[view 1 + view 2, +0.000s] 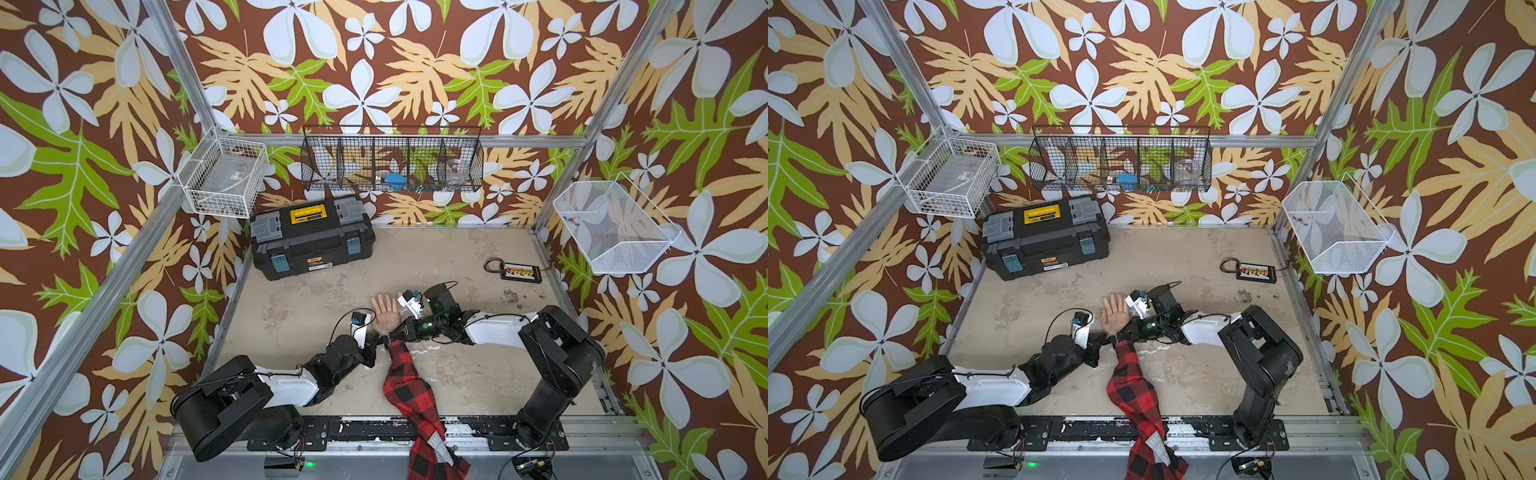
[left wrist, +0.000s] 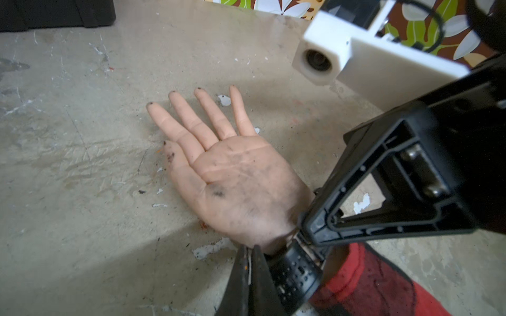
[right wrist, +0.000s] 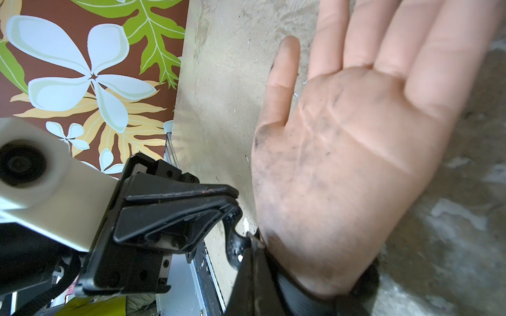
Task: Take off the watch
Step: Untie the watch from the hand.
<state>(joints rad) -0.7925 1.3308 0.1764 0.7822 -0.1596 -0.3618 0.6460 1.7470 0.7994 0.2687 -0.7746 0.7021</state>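
Watch (image 2: 295, 270) not off yet.
At six o'clock of the mannequin hand (image 2: 241, 186), your left gripper (image 2: 248, 254) and right gripper (image 3: 253, 254) pinch its strap; unbuckling remains.

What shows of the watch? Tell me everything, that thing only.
The watch is black; only its rubbery-looking strap shows, punched with rows of small holes. It wraps the wrist of the palm-up dummy hand, beside the red checked sleeve. The case is out of sight. A loose strap end curls away from the wrist on the thumb side. The shut left gripper and shut right gripper both meet the strap there; which one pinches it is unclear.
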